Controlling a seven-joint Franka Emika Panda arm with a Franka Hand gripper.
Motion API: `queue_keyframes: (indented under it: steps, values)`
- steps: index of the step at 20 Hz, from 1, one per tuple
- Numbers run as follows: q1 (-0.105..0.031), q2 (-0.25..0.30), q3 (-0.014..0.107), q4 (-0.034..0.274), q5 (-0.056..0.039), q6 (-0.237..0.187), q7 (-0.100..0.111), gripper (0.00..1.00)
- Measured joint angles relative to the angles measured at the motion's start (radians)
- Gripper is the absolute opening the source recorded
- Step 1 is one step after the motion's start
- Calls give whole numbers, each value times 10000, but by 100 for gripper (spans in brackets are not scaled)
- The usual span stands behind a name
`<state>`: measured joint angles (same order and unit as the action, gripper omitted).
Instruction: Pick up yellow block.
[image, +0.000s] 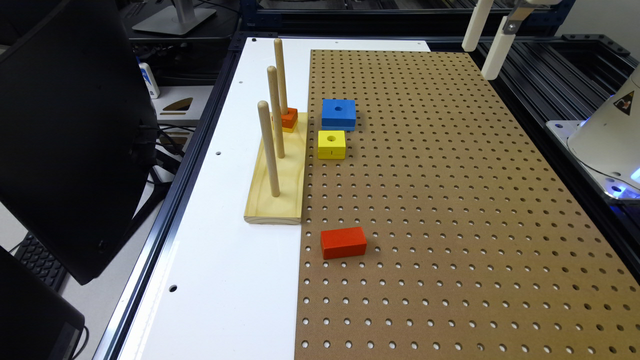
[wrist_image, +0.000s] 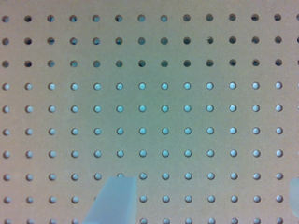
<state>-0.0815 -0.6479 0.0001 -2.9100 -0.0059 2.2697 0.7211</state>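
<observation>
The yellow block is a small bright cuboid with a round hole in its top. It sits on the brown pegboard, just in front of a larger blue block and beside the wooden peg base. My gripper hangs high over the pegboard's far right corner, well away from the yellow block. In the wrist view the gripper is open, its pale fingers far apart over bare pegboard, with nothing between them.
Three upright pegs rise from the base, and a small orange block sits around the far peg. A red block lies nearer the front. A black monitor stands at the exterior view's left, and the robot base at its right.
</observation>
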Motion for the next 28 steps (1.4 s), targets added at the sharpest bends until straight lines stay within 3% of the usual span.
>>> queue_keyframes:
  steps: [17, 24, 28]
  values:
    - [1, -10, 18, 10, 0, 22, 0, 100]
    - [-3, 144, 18, 298, 0, 168, 0, 100]
    - [8, 912, 30, 726, 0, 667, 0, 100]
